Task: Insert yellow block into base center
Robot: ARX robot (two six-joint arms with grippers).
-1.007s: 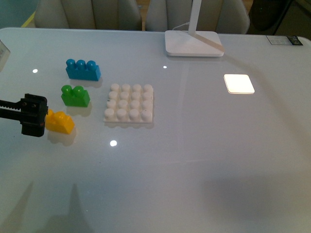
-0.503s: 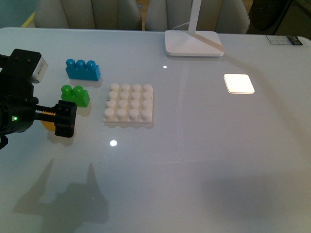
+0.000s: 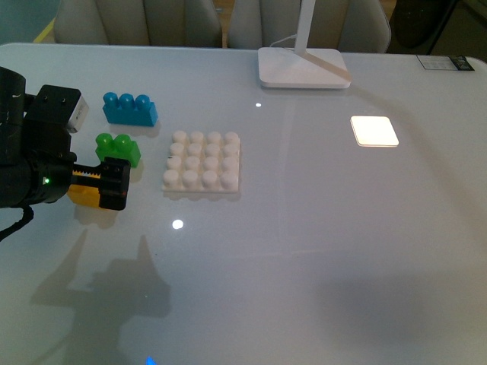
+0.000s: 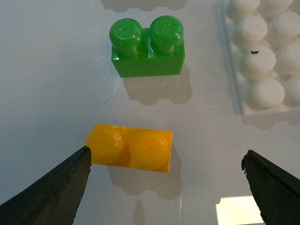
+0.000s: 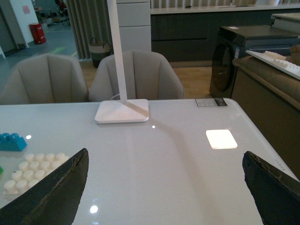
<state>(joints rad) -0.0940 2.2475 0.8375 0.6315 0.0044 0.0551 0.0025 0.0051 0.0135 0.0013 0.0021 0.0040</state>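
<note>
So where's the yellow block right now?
The yellow block sits on the table's left side in the front view, nearer the robot than the green brick and left of the white base. The left gripper hangs open over it.

yellow block (image 4: 130, 152) orange-yellow | base (image 3: 202, 161) white, maybe speckled | green brick (image 4: 147, 47) | blue brick (image 3: 130, 110)

- A green brick (image 3: 118, 149), two studs up, lies toward 9 o'clock on the pale glossy surface (image 3: 319, 243).
- A blue brick (image 3: 130, 109) with three studs sits near it, at 12 o'clock from the green one, and the two do not touch.
- A flat white lamp foot (image 3: 303, 68) rests near the 12 o'clock edge, and its slim stem (image 3: 307, 23) rises out of frame.
- A bright square light patch (image 3: 374, 131) lies at 2 o'clock.
- A small dark label (image 3: 445, 64) lies in the far corner, near 1 o'clock.
- Two pale padded chairs (image 3: 137, 21) stand beyond the 12 o'clock edge.
</note>
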